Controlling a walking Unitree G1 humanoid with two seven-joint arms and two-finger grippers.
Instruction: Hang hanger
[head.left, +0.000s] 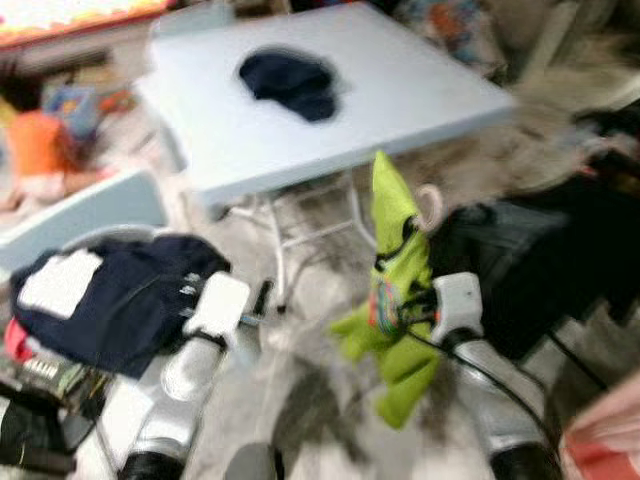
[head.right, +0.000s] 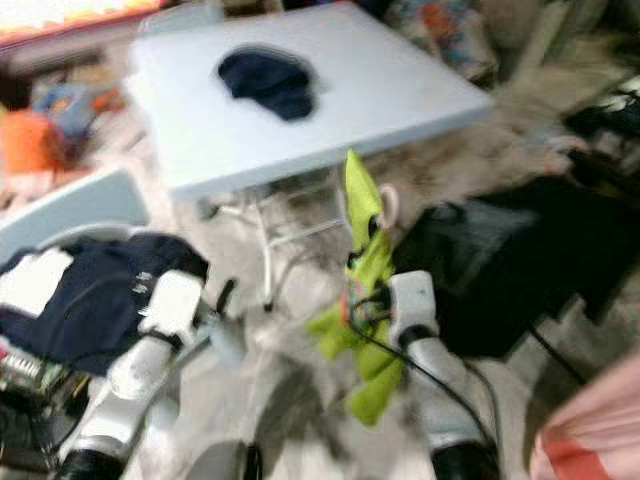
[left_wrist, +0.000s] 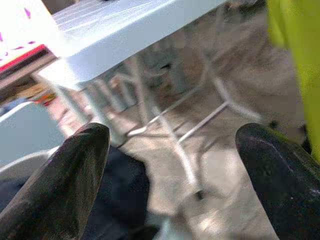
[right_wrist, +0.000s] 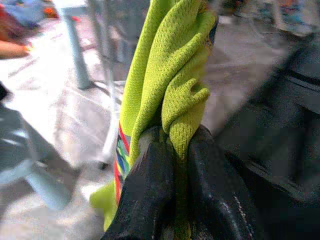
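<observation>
The right gripper (right_wrist: 172, 150) is clamped on a lime-green garment (head.left: 395, 290), its two black fingers (right_wrist: 150, 195) pinching a bunched fold of the mesh cloth, with a strip of coloured trim showing beside them. The garment is held upright in front of the robot, above the floor; its top rises to a point and its lower part hangs loose beneath the gripper. A pale curved hook (head.left: 430, 205), apparently the hanger's, pokes out beside the garment's upper part; the rest of the hanger is hidden in the cloth.

The left gripper (left_wrist: 170, 170) hangs over the floor with its fingers (left_wrist: 65, 185) spread wide apart and nothing between them.

Beyond the garment stands a light-grey folding bench (head.left: 420, 90), its white metal legs (head.left: 285, 225) visible under the near edge. A dark blue piece of clothing (head.left: 290, 82) lies crumpled on the bench top, toward the far edge. On the robot's left, a heap of dark navy clothes (head.left: 110, 290) with a white patch sits on a pale chair (head.left: 85, 210). On the right, a black bag or mass of fabric (head.left: 540, 260) lies on the floor close behind the held garment. The head views are blurred, so smaller clutter by the far wall cannot be made out.
</observation>
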